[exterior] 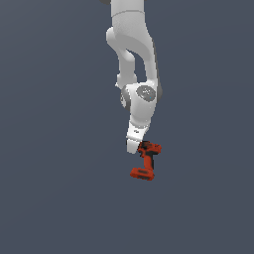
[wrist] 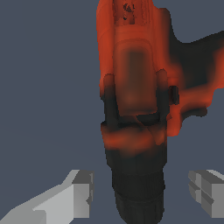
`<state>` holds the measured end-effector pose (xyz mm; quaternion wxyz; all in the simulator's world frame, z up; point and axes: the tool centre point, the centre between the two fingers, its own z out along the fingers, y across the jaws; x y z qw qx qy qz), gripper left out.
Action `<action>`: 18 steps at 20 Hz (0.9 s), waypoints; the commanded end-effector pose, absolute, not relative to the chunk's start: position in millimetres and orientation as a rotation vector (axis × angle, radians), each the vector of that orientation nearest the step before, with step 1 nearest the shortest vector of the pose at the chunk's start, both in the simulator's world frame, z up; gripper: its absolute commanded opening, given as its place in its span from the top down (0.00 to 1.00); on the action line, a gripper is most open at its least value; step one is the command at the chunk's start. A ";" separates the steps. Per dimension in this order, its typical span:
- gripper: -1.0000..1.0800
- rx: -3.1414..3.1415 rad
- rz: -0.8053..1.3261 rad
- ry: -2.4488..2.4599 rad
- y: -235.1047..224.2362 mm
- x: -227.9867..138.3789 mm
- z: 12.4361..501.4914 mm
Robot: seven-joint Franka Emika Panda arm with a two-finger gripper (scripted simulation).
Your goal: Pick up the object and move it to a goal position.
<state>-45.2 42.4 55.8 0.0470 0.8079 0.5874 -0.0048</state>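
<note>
The drill (exterior: 147, 160) lies on its side on the grey floor (exterior: 54, 198), just beside the gripper (exterior: 135, 144). Only the wrist view shows the spread fingers (wrist: 78, 192) flanking the black nose (wrist: 139, 192) without touching: gripper released.

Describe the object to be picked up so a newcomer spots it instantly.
Follow the large white robot arm down to its tip on the plain grey floor. Right beside it lies a small red-orange L-shaped cordless drill with black nose and flat rectangular base, the only coloured thing there.
</note>
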 end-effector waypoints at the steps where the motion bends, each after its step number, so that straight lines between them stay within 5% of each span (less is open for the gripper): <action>1: 0.19 2.465 -0.014 1.792 42.1 -45.1 54.8; 13: 0.19 2.458 -0.014 1.800 40.3 -45.0 26.4; 14: 1.00 2.458 -0.014 1.800 40.3 -45.0 26.4; 18: 1.00 2.458 -0.014 1.800 40.3 -45.0 26.4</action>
